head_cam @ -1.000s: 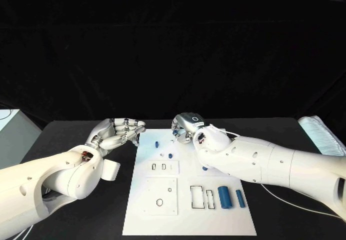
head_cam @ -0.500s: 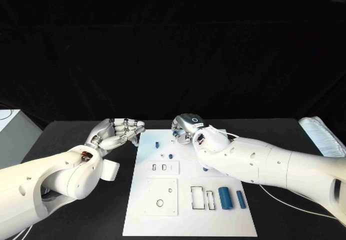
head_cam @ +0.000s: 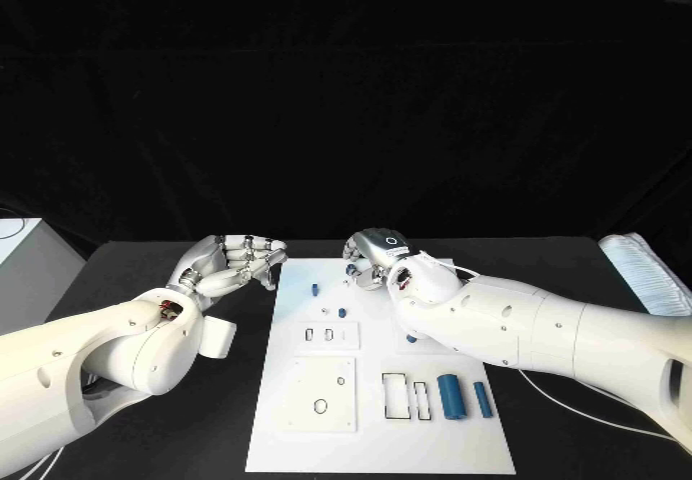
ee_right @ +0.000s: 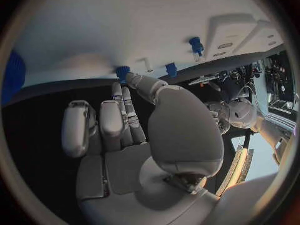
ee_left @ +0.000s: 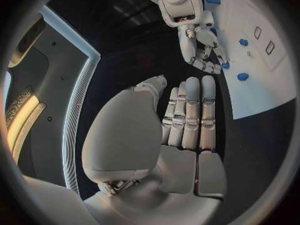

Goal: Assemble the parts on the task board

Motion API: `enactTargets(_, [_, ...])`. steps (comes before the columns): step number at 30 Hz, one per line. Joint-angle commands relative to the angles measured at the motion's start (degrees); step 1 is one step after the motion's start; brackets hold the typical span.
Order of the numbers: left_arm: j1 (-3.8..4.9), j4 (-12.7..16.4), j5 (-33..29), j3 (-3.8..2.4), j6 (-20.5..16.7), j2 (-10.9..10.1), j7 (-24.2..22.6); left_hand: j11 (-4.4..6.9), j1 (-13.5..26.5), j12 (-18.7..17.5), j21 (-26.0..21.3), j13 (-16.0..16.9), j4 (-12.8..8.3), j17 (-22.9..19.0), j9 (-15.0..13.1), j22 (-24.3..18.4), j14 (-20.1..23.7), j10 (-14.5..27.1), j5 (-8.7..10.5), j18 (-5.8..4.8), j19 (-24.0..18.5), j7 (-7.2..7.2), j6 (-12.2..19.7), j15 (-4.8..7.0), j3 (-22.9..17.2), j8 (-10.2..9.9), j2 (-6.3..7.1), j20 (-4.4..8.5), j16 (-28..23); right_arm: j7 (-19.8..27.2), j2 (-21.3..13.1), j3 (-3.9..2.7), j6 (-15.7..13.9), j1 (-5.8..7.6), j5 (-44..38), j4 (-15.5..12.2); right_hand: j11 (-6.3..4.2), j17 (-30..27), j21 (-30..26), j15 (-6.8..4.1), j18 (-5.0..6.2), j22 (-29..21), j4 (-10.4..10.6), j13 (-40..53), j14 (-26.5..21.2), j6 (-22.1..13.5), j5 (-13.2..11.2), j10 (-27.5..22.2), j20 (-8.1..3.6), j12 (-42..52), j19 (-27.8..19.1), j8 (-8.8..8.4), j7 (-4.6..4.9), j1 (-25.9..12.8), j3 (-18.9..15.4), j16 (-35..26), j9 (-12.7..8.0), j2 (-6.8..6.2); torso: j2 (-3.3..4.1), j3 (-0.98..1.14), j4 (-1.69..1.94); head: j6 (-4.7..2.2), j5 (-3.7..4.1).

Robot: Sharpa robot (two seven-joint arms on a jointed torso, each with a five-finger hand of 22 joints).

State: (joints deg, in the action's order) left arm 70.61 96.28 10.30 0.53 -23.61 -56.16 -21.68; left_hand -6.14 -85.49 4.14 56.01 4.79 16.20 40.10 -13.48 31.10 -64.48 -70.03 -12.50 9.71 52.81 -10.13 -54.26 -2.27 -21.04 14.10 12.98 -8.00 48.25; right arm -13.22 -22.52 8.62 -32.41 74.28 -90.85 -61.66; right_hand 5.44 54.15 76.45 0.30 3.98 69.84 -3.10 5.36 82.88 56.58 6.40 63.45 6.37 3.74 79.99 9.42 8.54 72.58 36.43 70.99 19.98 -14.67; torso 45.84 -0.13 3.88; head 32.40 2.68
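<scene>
Task board (head_cam: 296, 440) lies mid-bench, blue parts (head_cam: 450, 394) near its right edge. Right hand (head_cam: 378, 257) over board's far end, fingertips pinching a small blue part (ee_right: 122, 72). Left hand (head_cam: 231, 265) just off board's left edge, fingers curled, holding nothing.

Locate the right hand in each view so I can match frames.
Head view: right hand at the task board's far edge.
Left wrist view: right hand beyond the left hand, over the board's edge.
Right wrist view: right hand fills the middle, fingers reaching towards the board.
Shared landmark: the white task board.
</scene>
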Motion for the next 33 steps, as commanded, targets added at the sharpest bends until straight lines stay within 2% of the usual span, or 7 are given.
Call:
enactTargets(1, [0.11, 0.0, -0.3, -0.05, 0.7, 0.0, -0.3, -0.08, 0.2, -0.3, 0.2, 0.1, 0.0, 0.1, 0.0, 0.0, 0.5, 0.5, 0.35, 0.73, -0.3, 0.13, 0.4, 0.01, -0.5, -0.2, -0.13, 0.08, 0.3, 1.4, -0.3, -0.01, -0.2, -0.01, 0.7, -0.5, 0.43, -1.7, -3.5, 0.48, 1.32, -4.1, 0.5, -1.0, -0.1, -1.2, 0.0, -3.8, 0.21, -0.1, -1.4, -1.06, -0.21, 0.4, -5.9, -0.8, 0.1, 0.38, 0.0, 0.03, -0.02, 0.0, 0.01])
enactTargets(14, [0.13, -0.7, -0.7, -0.04, 0.8, -0.5, -0.3, -0.08, 0.2, -0.3, 0.2, 0.1, 0.0, 0.1, 0.0, 0.0, 0.5, 0.5, 0.35, 0.73, -0.3, 0.13, 0.4, 0.01, -0.5, -0.2, -0.13, 0.08, 0.3, 1.6, -10.0, -0.33, -3.4, 1.3, 3.6, -10.4, 0.02, -2.2, -4.7, 0.13, 1.28, -4.5, 2.9, -0.6, 0.0, -0.4, 4.5, -1.5, -0.13, 1.6, -0.3, -2.38, 0.2, 2.9, -12.3, -0.5, -0.2, 1.98, -0.55, 0.1, -0.98, -0.02, -0.46])
enactTargets(23, [0.11, -0.9, -1.1, -0.02, 1.4, -0.5, -0.4, -0.07, 0.1, -0.3, 0.4, 0.1, -0.1, 0.1, -0.2, 0.2, 0.7, 0.6, 0.37, 0.74, -0.5, 0.17, 0.5, -0.01, -0.6, -0.2, -0.03, 0.03, 0.4, 2.1, -19.2, -0.78, 2.9, 3.86, 14.7, -15.8, -3.06, 11.3, 6.4, -2.15, -1.78, 10.4, 4.3, 6.4, 3.0, 0.7, 3.9, 16.3, -2.03, 11.3, 6.0, -2.42, -1.02, 0.4, -8.7, 7.9, 0.2, -1.75, -1.19, 0.24, -1.85, -0.08, 0.12])
enactTargets(25, [0.11, -0.9, -1.1, -0.02, 1.4, -0.5, -0.4, -0.07, 0.1, -0.3, 0.4, 0.1, -0.1, 0.1, -0.2, 0.2, 0.7, 0.6, 0.37, 0.74, -0.5, 0.17, 0.5, -0.01, -0.6, -0.2, -0.03, 0.03, 0.4, 1.9, -20.2, -0.8, 5.0, 4.01, 16.3, -16.0, -3.49, 13.7, 8.1, -2.57, -2.27, 12.7, 4.2, 14.5, 3.3, 0.3, 3.8, 15.4, -2.7, 18.8, 6.7, -2.27, -1.39, 0.6, -12.0, 9.4, 0.6, -1.39, -1.25, 0.32, -1.95, -0.05, 0.05])
enactTargets(26, [0.1, -0.9, -1.1, -0.01, 1.5, -0.5, -0.4, -0.07, 0.1, -0.3, 0.4, 0.1, -0.1, 0.1, -0.2, 0.2, 0.7, 0.6, 0.37, 0.74, -0.5, 0.17, 0.5, -0.01, -0.6, -0.2, -0.03, 0.03, 0.4, 1.8, -20.7, -0.8, 6.0, 4.06, 17.0, -16.0, -2.94, 17.3, 9.4, -2.27, -2.64, 14.5, 4.9, 45.2, 3.8, -0.6, 3.0, 14.1, -2.29, 48.6, 7.3, -2.12, -1.63, 1.7, -15.3, 11.5, 1.0, -0.08, -1.24, 0.37, -1.99, 0.0, -0.01])
enactTargets(27, [0.1, -0.9, -1.1, -0.01, 1.5, -0.5, -0.4, -0.07, 0.1, -0.3, 0.4, 0.1, -0.1, 0.1, -0.2, 0.2, 0.7, 0.6, 0.37, 0.74, -0.5, 0.17, 0.5, -0.01, -0.6, -0.2, -0.03, 0.03, 0.4, 1.6, -21.2, -0.81, 7.3, 4.12, 17.7, -16.0, -2.51, 20.0, 9.9, -1.92, -2.75, 15.2, 6.2, 58.0, 4.1, -1.2, 2.2, 13.0, -2.01, 60.5, 7.5, -1.99, -0.84, 1.2, -17.5, 12.7, 1.2, 0.54, -1.23, 0.43, -2.01, 0.03, -0.09])
enactTargets(33, [0.09, -1.0, -1.1, 0.0, 1.6, -0.4, -0.4, -0.07, 0.1, -0.3, 0.4, 0.1, -0.1, 0.1, -0.2, 0.2, 0.7, 0.6, 0.37, 0.74, -0.5, 0.17, 0.5, -0.01, -0.6, -0.2, -0.03, 0.03, 0.4, 0.6, -22.2, -0.81, 11.7, 4.17, 19.7, -14.4, -0.85, 32.6, 12.5, -0.01, -3.61, 18.8, 11.7, 79.9, 6.4, -5.0, 2.1, 22.0, -0.17, 81.8, 9.3, -0.32, 0.74, 5.6, -28.8, 17.9, 2.2, 2.69, -1.25, 0.43, -1.95, 0.18, -0.33])
